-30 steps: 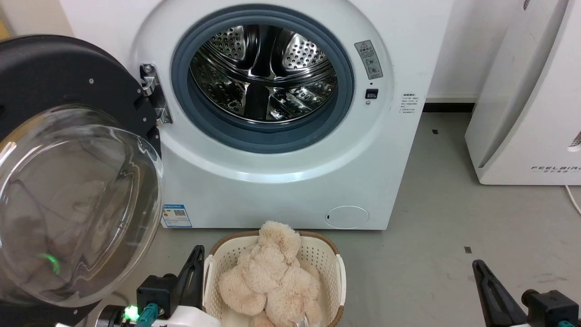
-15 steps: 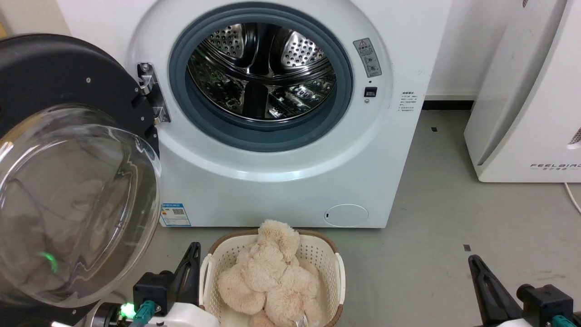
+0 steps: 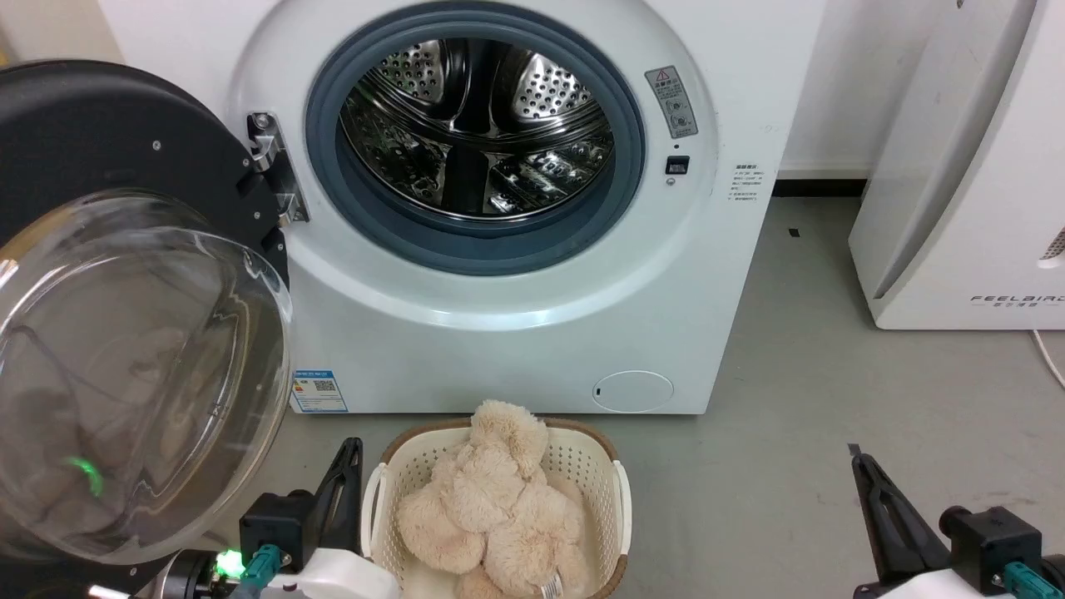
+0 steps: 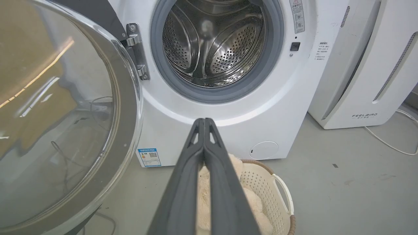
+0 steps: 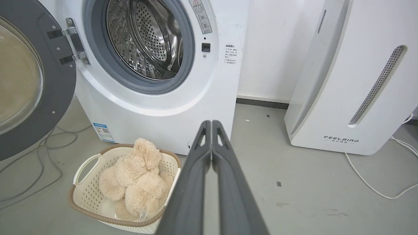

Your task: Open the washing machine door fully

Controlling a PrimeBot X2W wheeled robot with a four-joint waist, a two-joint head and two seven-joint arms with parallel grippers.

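Observation:
The washing machine (image 3: pixel 516 333) stands in the middle of the head view, its steel drum (image 3: pixel 474 125) exposed inside the grey-blue ring. Its round black door (image 3: pixel 100 141) is swung wide to the left on its hinge (image 3: pixel 270 170), the clear glass bowl (image 3: pixel 141 366) bulging toward me. My left gripper (image 3: pixel 353 451) sits low, right of the door's lower edge and apart from it, fingers shut on nothing (image 4: pixel 204 120). My right gripper (image 3: pixel 857 462) is low on the right over bare floor, also shut and empty (image 5: pixel 211 122).
A cream basket (image 3: pixel 622 491) holding a beige plush toy (image 3: pixel 491 499) sits on the floor in front of the machine, between my grippers. A white FEELBIRD appliance (image 3: pixel 957 166) stands to the right, with a white cable (image 5: pixel 365 179) beside it. Thin cables (image 5: pixel 42 143) lie under the door.
The whole head picture has drifted slightly up and left, so the camera moved. The door stays at the same wide angle and both grippers stay shut.

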